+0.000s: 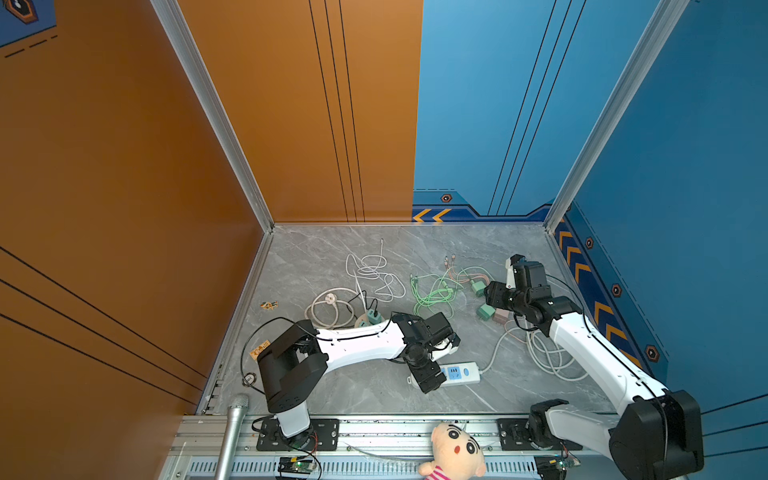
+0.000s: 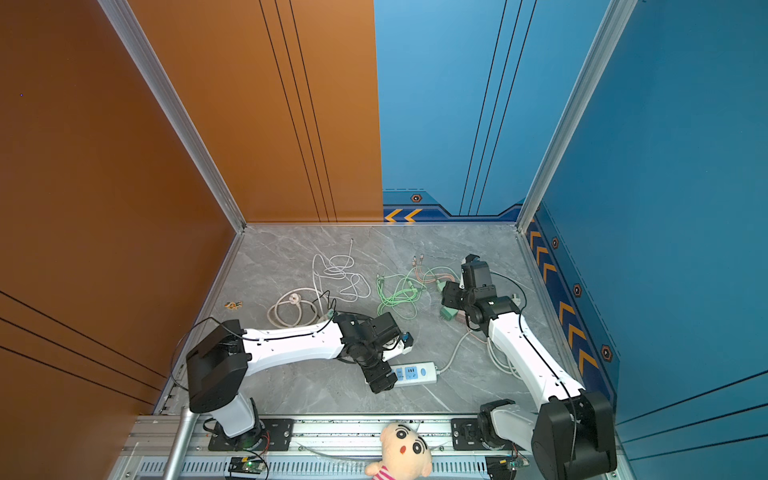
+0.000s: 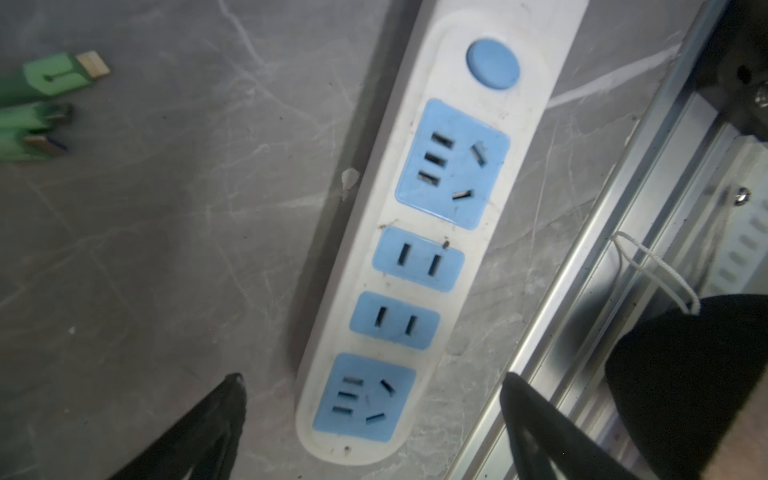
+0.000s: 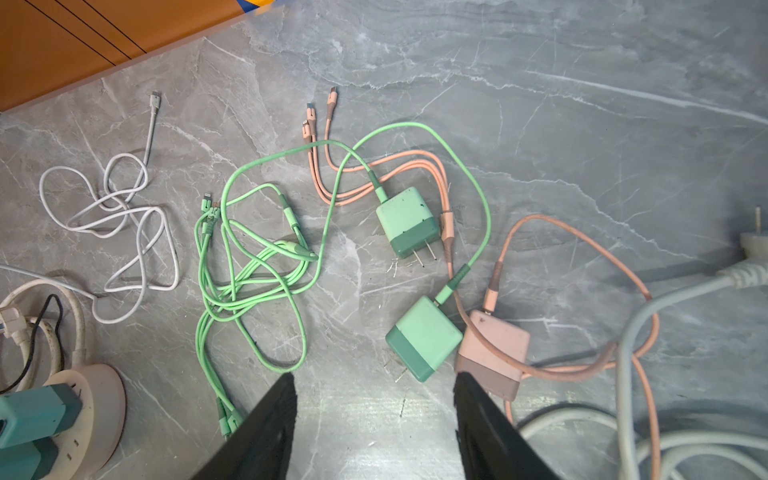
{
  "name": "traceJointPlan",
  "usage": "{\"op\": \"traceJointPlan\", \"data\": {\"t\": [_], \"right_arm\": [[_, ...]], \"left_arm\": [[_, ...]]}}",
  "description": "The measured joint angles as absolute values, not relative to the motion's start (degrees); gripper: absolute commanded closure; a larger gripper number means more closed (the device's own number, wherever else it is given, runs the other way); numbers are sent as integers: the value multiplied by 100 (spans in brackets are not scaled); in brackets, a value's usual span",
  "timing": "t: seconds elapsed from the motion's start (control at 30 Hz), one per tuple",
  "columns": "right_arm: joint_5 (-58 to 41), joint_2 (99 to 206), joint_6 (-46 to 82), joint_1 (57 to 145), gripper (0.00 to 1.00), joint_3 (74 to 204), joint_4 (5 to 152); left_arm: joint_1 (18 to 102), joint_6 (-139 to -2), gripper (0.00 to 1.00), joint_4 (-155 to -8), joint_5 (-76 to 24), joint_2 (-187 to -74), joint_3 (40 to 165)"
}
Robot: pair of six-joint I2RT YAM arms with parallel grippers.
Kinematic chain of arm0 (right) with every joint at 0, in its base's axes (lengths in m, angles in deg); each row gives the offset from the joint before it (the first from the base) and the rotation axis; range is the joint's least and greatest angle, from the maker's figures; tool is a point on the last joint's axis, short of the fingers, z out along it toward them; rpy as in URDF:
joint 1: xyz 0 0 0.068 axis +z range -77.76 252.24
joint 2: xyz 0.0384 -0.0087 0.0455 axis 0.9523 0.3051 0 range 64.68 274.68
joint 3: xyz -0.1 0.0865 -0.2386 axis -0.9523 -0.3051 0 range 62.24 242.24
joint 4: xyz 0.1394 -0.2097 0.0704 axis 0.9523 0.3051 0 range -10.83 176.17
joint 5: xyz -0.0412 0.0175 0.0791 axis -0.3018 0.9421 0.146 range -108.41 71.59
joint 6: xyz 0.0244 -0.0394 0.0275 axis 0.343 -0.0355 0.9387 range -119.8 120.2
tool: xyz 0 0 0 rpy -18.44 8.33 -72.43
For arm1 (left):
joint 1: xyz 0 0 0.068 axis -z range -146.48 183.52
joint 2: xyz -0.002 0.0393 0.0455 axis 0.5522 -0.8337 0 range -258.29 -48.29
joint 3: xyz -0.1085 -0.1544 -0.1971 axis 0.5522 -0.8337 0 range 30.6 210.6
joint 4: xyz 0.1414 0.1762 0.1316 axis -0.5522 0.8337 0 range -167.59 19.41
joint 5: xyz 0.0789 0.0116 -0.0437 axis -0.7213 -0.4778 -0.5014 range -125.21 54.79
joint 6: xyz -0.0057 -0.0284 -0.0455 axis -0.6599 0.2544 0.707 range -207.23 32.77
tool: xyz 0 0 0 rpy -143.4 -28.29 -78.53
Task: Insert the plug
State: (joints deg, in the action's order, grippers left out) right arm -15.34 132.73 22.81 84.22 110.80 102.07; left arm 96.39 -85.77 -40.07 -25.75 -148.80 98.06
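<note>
Left tool [image 3: 374, 376] gaped empty over the power strip [image 3: 419, 224], likely to steady it; right tool [image 4: 374, 375], released, hung before the nearest green charger [image 4: 424, 338].

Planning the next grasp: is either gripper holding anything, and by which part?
Nothing held. Left gripper open over the power strip; right gripper open over the chargers.

White power strip [image 3: 419, 226], blue sockets [image 3: 453, 162] empty, lying flat, green charger plug [image 4: 424, 338] well apart
</note>
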Motion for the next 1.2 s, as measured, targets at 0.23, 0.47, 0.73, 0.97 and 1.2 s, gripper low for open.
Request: {"op": "traceJointPlan", "data": {"t": [0.23, 0.47, 0.73, 0.97, 1.2], "right_arm": [[-1534, 13273, 2281, 8422, 38, 11076, 10231], [-1534, 13273, 2279, 8390, 37, 11076, 10233], [-1532, 13319, 2279, 8342, 37, 11073, 10231], [-1414, 13612, 2281, 8311, 38, 11076, 10218], [-1383, 13846, 2284, 8309, 38, 11093, 10209]], "left_arm": [[9866, -8704, 7, -4005, -2645, -15533, 10167], [9864, -8776, 44, -4055, -3041, -15815, 10408], [9670, -8792, 47, -4304, -3375, -15791, 10329], [9403, -9113, 42, -4462, -3544, -15693, 10185], [9084, -9712, 34, -4298, -3954, -15723, 10241]]}}
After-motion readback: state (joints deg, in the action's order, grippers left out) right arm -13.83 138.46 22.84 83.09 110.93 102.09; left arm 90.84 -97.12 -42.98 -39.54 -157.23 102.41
